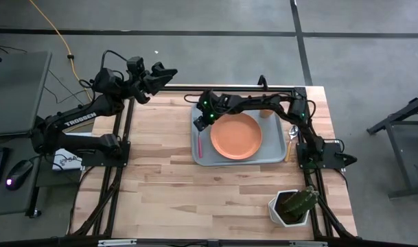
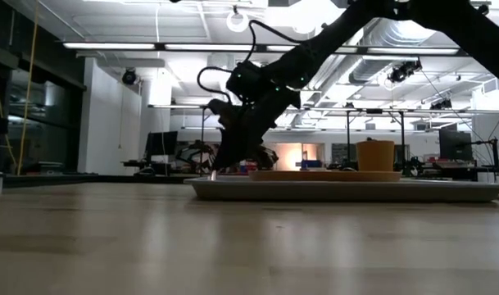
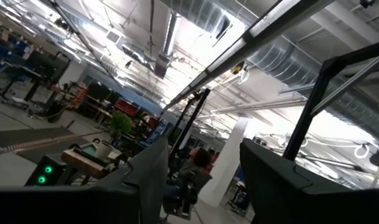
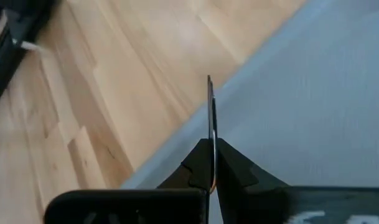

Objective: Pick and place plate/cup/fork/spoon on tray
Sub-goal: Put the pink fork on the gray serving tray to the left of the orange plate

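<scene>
The pale blue-grey tray [image 1: 263, 159] lies at the table's far right. The orange plate [image 1: 236, 136] rests in it, and the orange cup [image 1: 265, 113] stands at its far right corner. My right gripper [image 1: 204, 122] reaches over the tray's far left corner and is shut on the fork [image 1: 200, 145]. The fork's pink handle runs toward the near edge, just inside the tray's left rim. The spoon [image 1: 292, 137] lies on the table right of the tray. My left gripper [image 1: 169, 73] is raised off the table's far left corner and is open and empty [image 3: 201, 168]. My right gripper pinches the fork's thin silver metal part [image 4: 210, 118] between its two fingers; it shows edge-on and sticks out past the fingertips. The fingers slant down from the table's right side. The pink handle [image 1: 200, 147] lies low along the tray's left rim; whether it rests there cannot be told.
A white faceted pot with a green plant [image 1: 292, 206] stands at the table's near right corner. The wood table left of and in front of the tray [image 1: 160, 171] is bare. In the low view the cup [image 2: 375, 155] and plate [image 2: 323, 174] show above the tray's rim [image 2: 347, 190].
</scene>
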Action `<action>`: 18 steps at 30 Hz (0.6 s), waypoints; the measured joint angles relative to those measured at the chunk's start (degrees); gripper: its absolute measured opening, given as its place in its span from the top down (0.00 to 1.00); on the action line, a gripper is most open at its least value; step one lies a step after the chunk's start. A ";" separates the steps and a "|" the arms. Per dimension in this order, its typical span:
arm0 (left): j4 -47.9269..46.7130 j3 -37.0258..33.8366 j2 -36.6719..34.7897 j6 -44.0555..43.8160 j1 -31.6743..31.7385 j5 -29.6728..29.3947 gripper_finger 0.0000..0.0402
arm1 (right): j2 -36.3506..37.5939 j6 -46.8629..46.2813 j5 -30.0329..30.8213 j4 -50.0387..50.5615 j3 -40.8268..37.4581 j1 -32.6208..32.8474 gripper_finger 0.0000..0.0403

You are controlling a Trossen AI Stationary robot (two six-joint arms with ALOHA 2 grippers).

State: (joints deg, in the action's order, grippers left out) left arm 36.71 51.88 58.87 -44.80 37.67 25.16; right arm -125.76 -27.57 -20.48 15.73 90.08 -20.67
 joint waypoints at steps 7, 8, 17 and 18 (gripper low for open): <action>0.00 0.00 0.00 -0.02 0.00 -0.16 0.54 | 0.01 -0.78 3.01 0.39 -0.04 0.54 1.00; 0.00 0.00 0.00 0.00 0.00 -0.16 0.54 | 0.01 -0.97 3.35 0.38 -0.04 0.63 1.00; 0.00 0.00 0.00 -0.18 -0.02 -0.29 0.54 | -0.42 -2.29 8.31 1.17 -0.06 1.41 0.97; 0.00 0.00 0.00 -0.19 -0.02 -0.29 0.54 | -0.60 -2.42 9.01 1.44 -0.13 1.55 0.95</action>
State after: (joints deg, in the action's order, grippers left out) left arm 36.71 51.88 58.87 -44.99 37.65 24.86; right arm -126.37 -29.99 -11.47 17.17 89.95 -19.12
